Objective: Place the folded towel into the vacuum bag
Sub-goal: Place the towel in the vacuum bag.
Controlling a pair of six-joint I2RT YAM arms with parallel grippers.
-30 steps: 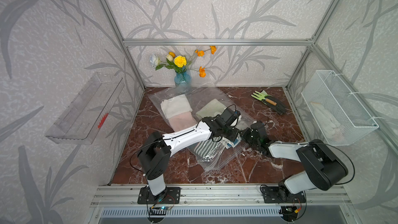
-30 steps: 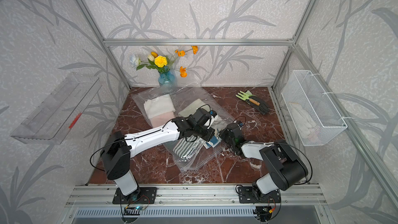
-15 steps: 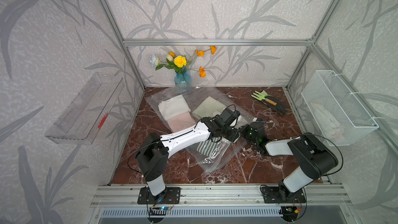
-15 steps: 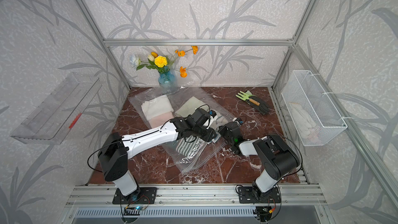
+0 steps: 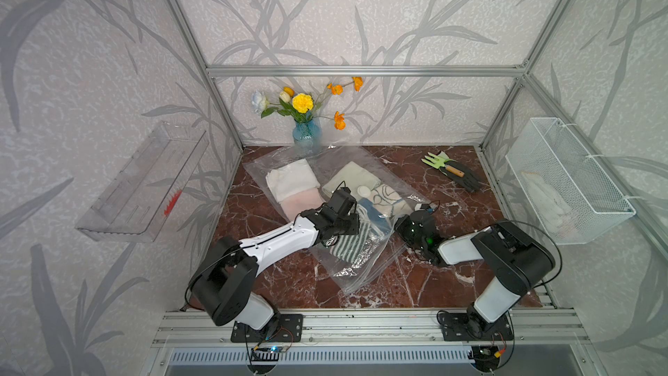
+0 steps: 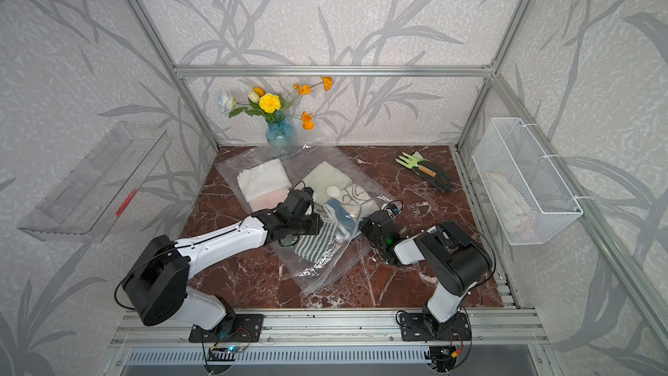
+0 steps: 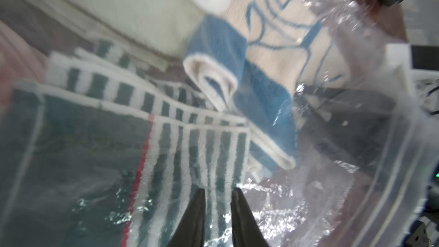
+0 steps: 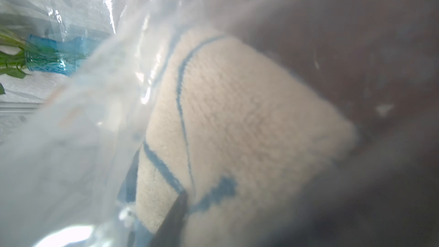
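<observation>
Your left gripper (image 7: 217, 194) has its jaws slightly apart over the striped towel (image 7: 190, 153); your right gripper (image 5: 400, 225) at the bag's edge I cannot judge. The folded towel (image 5: 383, 197) lies inside the vacuum bag (image 5: 361, 276), beside the valve cap (image 5: 363, 189), on the marble table (image 5: 289, 283)

Both top views look down from high over the near edge toward the far wall, well back, and share the whole table (image 5: 282, 283) and bag (image 5: 361, 269). My left wrist camera looks past my left gripper (image 7: 218, 191), close on a striped towel (image 7: 202, 153). My right wrist camera sits even closer, blurred, facing a cream towel (image 8: 249, 115) and the far vase (image 8: 47, 58).
</observation>
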